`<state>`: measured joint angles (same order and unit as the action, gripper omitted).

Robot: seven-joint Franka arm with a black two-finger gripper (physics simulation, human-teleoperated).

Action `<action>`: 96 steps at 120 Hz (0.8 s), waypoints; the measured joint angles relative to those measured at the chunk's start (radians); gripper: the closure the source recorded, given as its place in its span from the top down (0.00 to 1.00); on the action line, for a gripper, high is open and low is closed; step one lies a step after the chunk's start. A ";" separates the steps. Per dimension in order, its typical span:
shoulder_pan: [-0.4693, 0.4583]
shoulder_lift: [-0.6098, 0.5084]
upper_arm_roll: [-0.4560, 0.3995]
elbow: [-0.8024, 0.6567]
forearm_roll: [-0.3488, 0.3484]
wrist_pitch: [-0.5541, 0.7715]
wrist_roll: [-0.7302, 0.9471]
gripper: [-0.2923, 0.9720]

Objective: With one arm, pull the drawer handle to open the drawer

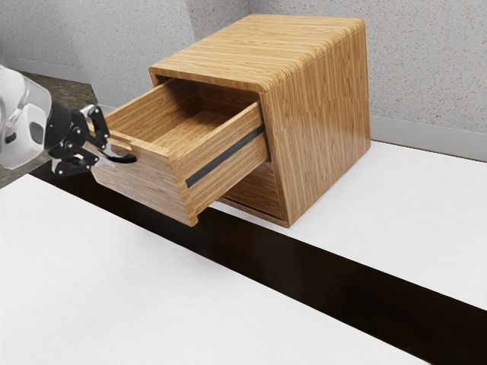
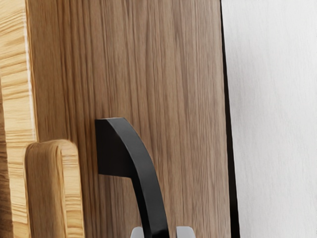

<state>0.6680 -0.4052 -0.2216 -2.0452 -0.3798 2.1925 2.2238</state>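
Note:
A light wooden cabinet stands on the table, and its upper drawer is pulled well out toward the exterior view's left, its inside bare. A black curved handle sticks out of the drawer front. My black gripper sits at that handle, shut on it. From the wrist camera, the handle arches off the wooden drawer front and runs down between my two grey fingertips. A black slide rail shows along the drawer's side.
The cabinet rests on a white tabletop crossed by a wide black stripe. A grey wall stands behind it. A second wooden front lies under the open drawer. Open table stretches in front of and below the drawer.

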 joint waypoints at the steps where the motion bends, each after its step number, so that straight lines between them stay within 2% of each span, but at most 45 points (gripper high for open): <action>1: 0.000 0.000 0.000 0.000 0.000 0.000 0.000 0.18; 56: -0.002 -0.012 0.002 -0.012 0.003 -0.020 -0.010 0.20; 78: -0.002 -0.015 0.002 -0.011 0.008 -0.038 -0.017 0.33; 96: -0.008 -0.056 0.034 0.036 0.009 -0.101 -0.025 0.40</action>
<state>0.6599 -0.4610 -0.1874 -2.0096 -0.3706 2.0915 2.1984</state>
